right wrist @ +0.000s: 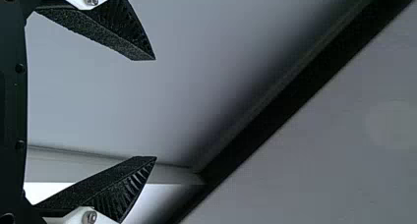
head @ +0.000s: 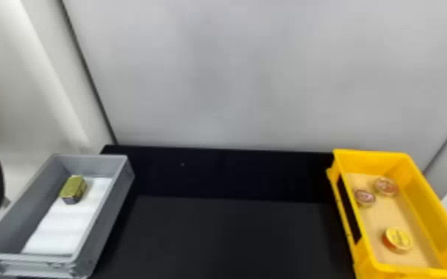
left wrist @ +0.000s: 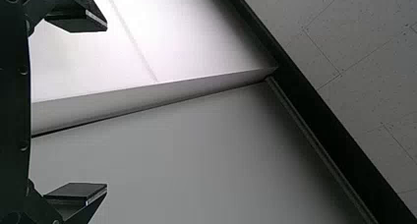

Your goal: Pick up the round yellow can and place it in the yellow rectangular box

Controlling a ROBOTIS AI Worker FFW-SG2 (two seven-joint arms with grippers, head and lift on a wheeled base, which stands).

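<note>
Tool status: the left tool (left wrist: 106,106), in the left wrist view, has its 2 fingers set wide with nothing between them. The right tool (right wrist: 156,109), in the right wrist view, is likewise wide and empty. Both face pale panels, with no can within reach of the fingers.

Task item: the round yellow can (head: 397,239) rests toward the near end of the yellow box (head: 427,213), flat face up on the tan liner (head: 380,222). It is clear of both side walls and free of either tool. The box stands along the right edge of the counter (head: 226,237).

Farther back in the same box, toward its far end, 2 round tins with reddish tops (head: 375,191) lie near each other. Along the left edge of the counter stands the grey bin (head: 109,226); a gold block-shaped tin (head: 73,189) sits toward its far end, partly on the white liner (head: 67,230).

Progress: the required end state appears to be met, with 1 yellow can inside the box and released. Pick and place operations remaining: 0, as judged from this layout. At most, hold both arms away from the box; the gold tin requires no handling under this task.
</note>
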